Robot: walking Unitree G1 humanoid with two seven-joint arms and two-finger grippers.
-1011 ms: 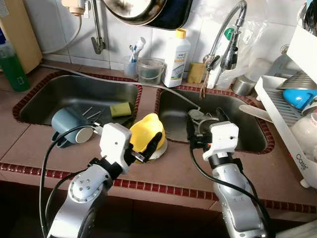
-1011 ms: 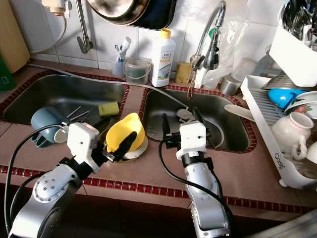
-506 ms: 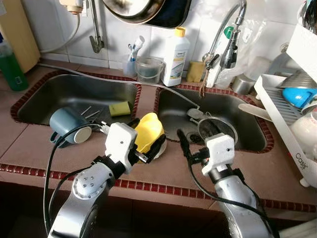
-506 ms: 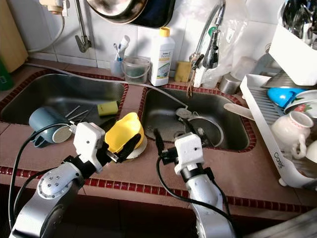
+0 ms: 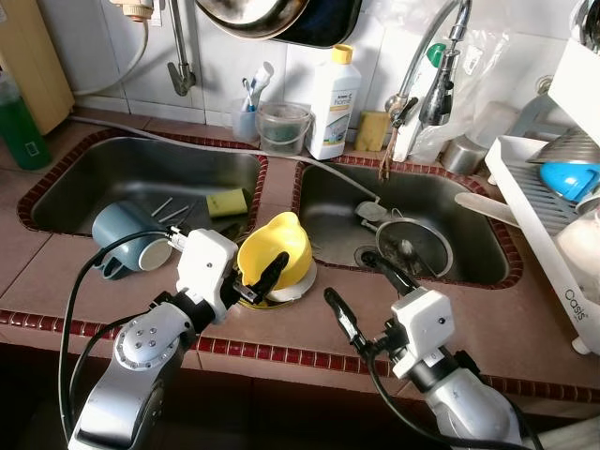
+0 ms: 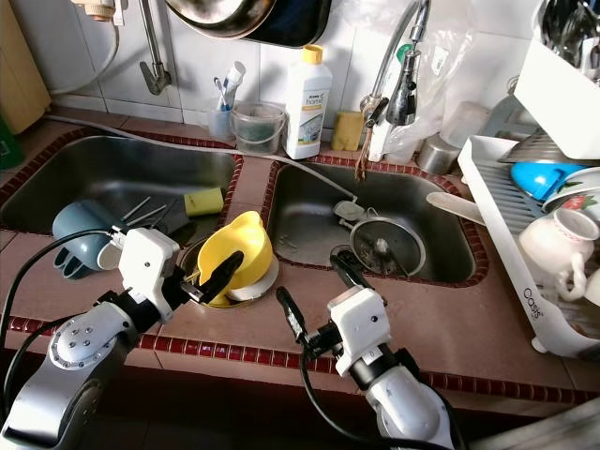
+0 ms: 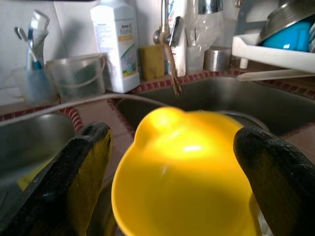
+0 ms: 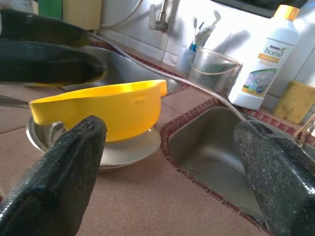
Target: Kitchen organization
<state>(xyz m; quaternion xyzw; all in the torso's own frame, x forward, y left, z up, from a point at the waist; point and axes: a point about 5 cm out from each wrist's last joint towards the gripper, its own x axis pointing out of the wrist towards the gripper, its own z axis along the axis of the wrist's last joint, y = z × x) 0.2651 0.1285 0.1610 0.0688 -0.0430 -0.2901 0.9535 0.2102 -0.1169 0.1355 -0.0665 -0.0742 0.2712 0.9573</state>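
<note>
A yellow bowl [image 5: 275, 251] rests tilted on a white dish stacked in a metal bowl [image 5: 292, 287] on the tiled counter between the two sinks. My left gripper [image 5: 257, 270] is open and straddles the bowl, one finger [image 7: 84, 169] on each side of it, and I cannot tell whether they touch it. My right gripper [image 5: 364, 294] is open with nothing between its fingers; it hovers over the front counter strip, just right of the bowl and in front of the right sink [image 5: 469, 202]. A blue mug [image 5: 124, 236] lies on its side at the left sink's near rim.
A yellow-green sponge [image 5: 228, 202] and some cutlery lie in the left sink [image 5: 112, 178]. A detergent bottle [image 5: 334, 94], a clear cup [image 5: 284, 127], a faucet [image 5: 433, 66] and a green bottle [image 5: 21, 117] line the back wall. A dish rack [image 5: 544, 202] stands at the right.
My right gripper has drawn back from over the right sink to the front counter strip, nearer to me. The left gripper stays around the yellow bowl.
</note>
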